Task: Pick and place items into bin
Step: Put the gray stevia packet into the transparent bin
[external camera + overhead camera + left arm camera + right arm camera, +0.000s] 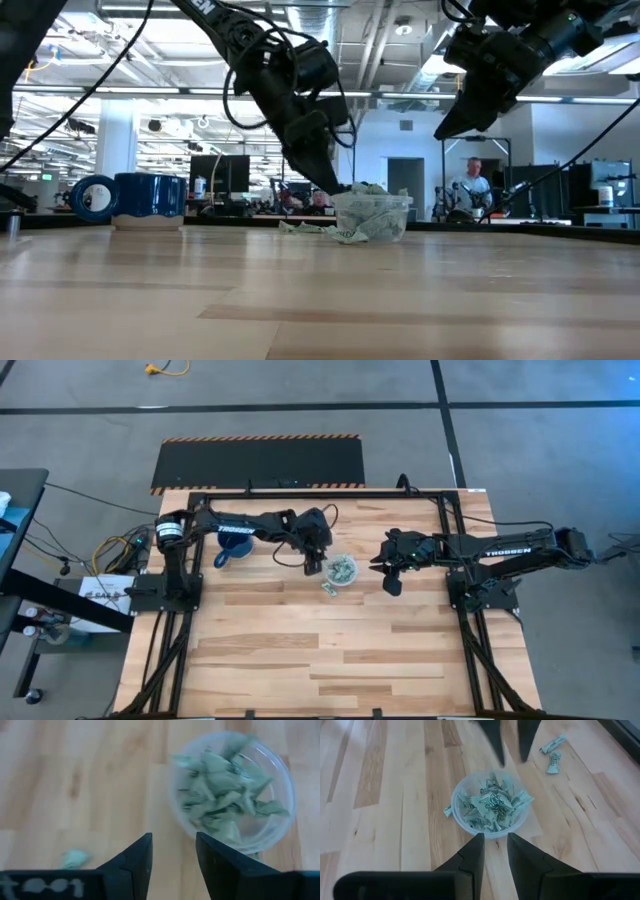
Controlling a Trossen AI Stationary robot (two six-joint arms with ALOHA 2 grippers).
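Note:
The bin, a small clear plastic cup [342, 570], stands upright on the wooden table and holds several pale green-and-white wrapped items [490, 805]. A few loose items lie on the table beside it [328, 588], [553, 762]. My left gripper [172, 855] is open and empty, low beside the cup [235, 790] on its left, fingers pointing down. My right gripper [495, 847] is open and empty, raised above the table to the right of the cup [372, 215].
A dark blue handled mug [232, 552] stands left of the cup, under the left arm. One loose item [75, 857] lies near the left gripper. A black mat with striped edges [260, 460] lies beyond the table's far edge. People show in the room behind [470, 185].

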